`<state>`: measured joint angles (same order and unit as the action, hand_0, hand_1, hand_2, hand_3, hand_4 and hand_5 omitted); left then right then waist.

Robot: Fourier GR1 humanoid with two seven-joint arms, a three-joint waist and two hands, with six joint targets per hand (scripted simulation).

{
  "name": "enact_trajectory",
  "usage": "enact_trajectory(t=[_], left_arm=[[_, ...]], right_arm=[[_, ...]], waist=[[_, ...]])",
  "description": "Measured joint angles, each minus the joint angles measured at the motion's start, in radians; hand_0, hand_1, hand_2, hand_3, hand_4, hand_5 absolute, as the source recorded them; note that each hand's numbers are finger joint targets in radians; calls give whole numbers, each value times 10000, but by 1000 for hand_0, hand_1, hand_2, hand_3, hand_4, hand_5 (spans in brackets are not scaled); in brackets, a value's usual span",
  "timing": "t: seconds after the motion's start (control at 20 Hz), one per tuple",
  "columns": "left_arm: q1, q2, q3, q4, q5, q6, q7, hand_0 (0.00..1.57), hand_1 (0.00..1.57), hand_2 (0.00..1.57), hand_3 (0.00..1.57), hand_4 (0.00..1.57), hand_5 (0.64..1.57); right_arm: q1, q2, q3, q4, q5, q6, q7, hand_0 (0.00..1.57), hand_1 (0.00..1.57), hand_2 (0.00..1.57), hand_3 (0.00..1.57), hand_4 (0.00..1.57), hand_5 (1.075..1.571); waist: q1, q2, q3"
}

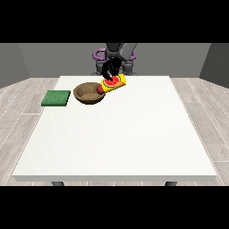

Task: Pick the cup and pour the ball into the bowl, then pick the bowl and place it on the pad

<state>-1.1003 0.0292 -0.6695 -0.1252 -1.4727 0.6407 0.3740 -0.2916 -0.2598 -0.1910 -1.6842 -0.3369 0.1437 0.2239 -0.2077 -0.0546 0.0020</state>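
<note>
Front view: one robot hand shows near the view's middle, just below the torso. Which arm it belongs to I can't tell from this angle. It sits on top of the yellow cup, fingers apparently wrapped over the cup's upper end, so I read it as holding the cup. How far the fingers close isn't resolvable. The other robot hand doesn't show.

Cup is tilted well over, mouth pointing down toward the view's left, lip at or over the rim of the brown bowl. That tilt makes sense as the pour step: mouth low and over the bowl, so the ball rolls out into it and not onto the counter.

Red ball sits right at the cup mouth, at the bowl's near-right rim. Can't tell if it's fully out of the cup or resting in the bowl yet. Judgement: pour is mid-way or nearly done.

Bowl stands upright on the counter, nobody holding it. Green pad lies flat near the counter's edge at the view's left, apart from the bowl, nothing on it. Bowl-to-pad step not yet done.

Labels: cup carries a red round graphic on the yellow side. No readable writing or brand anywhere.
</note>
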Motion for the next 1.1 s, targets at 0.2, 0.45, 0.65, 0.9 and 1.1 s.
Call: enact_trajectory(t=[0.2, 0.45, 0.65, 0.9, 1.1], left_arm=[[256, -182, -520, -851, -556, -1083, 445, 1498, 1498, 1571, 1571, 1061, 1506], [779, -61, 479, -1566, 393, -686, 26, 936, 936, 1369, 1305, 1089, 1448], [1143, 525, 2081, -2379, 2209, 123, -858, 1186, 1186, 1571, 1571, 736, 1570], [2181, 1140, 3983, -3543, 4748, 1137, -2652, 1388, 1388, 1571, 1571, 1031, 1570], [3582, 1453, 5062, -4485, 6693, 1649, -4808, 1557, 1557, 1571, 1571, 1370, 1530]], right_arm=[[191, -32, -69, 519, 110, 208, -328, 0, 0, 0, 0, 378, 1564], [547, -241, -467, 417, -244, 452, -337, 0, 0, 0, 0, 378, 1564], [1006, -449, -771, 455, -336, 632, -428, 0, 0, 0, 0, 364, 1564], [1199, -451, -877, 89, -373, 632, -554, 0, 0, 0, 0, 401, 1564], [1267, -446, -957, -491, -412, 565, -637, 0, 0, 0, 0, 387, 1566]], waist=[[152, -212, -10], [391, -375, -23], [691, -499, -39], [959, -67, -72], [990, 592, -89]])
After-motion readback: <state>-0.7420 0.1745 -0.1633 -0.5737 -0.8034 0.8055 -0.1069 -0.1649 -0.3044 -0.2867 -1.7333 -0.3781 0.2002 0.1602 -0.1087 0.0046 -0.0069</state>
